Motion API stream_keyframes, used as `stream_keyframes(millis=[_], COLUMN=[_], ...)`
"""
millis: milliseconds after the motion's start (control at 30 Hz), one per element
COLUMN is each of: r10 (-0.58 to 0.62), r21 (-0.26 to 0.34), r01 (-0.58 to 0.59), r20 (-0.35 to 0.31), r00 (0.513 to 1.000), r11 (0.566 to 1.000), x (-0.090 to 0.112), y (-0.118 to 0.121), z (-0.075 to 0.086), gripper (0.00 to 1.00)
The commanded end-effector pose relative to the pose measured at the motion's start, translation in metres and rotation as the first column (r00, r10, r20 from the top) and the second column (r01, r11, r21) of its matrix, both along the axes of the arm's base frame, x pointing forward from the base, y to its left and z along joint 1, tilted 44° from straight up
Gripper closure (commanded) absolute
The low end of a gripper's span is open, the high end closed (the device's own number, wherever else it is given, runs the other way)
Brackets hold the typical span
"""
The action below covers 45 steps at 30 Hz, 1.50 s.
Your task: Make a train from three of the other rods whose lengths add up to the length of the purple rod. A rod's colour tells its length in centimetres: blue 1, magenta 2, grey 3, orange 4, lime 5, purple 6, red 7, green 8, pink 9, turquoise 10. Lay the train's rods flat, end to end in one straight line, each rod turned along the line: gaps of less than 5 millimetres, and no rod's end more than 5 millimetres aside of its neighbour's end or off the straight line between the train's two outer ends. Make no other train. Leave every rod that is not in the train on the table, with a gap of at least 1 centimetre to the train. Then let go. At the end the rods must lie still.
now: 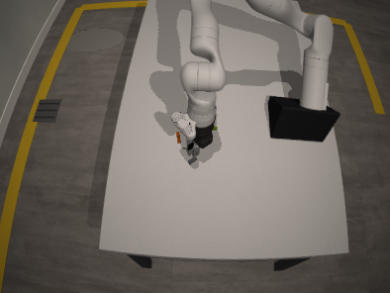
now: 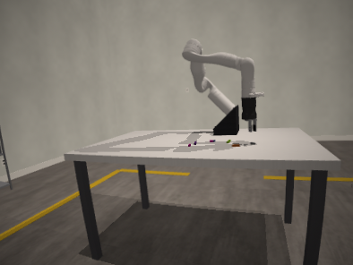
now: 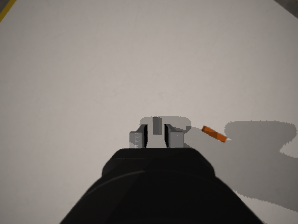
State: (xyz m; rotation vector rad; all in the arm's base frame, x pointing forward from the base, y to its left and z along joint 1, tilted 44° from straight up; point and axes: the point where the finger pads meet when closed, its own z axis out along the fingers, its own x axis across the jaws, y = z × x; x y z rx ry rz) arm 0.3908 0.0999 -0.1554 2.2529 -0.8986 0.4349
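Plain grey wall (image 2: 90, 67), dark wood-grain floor (image 2: 202, 233), yellow floor line (image 1: 30, 134), white table (image 2: 287, 154) on dark legs

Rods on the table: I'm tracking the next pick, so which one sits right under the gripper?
The grey rod, framed between the part-closed gripper fingers; the orange rod lies off to one side.

You get a high top view over the whole table (image 1: 148, 223), a distant low side view of it, and a close, downward-facing wrist view.

One orange rod (image 3: 215, 134), one grey rod (image 3: 157, 131), one table (image 1: 257, 198)
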Motion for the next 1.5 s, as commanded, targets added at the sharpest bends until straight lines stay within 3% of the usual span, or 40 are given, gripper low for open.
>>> stream_keyframes(millis=[0, 867, 1467], r10=[0.001, 0.001, 0.001], r21=[0.001, 0.001, 0.001], r01=[-0.001, -0.001, -0.001], r20=[0.001, 0.001, 0.001], r00=[1.0, 1.0, 1.0], r11=[1.0, 1.0, 1.0], x=[0.0, 0.001, 0.002], y=[0.001, -0.001, -0.015], z=[0.0, -0.002, -0.016], gripper=[0.46, 0.46, 0.46])
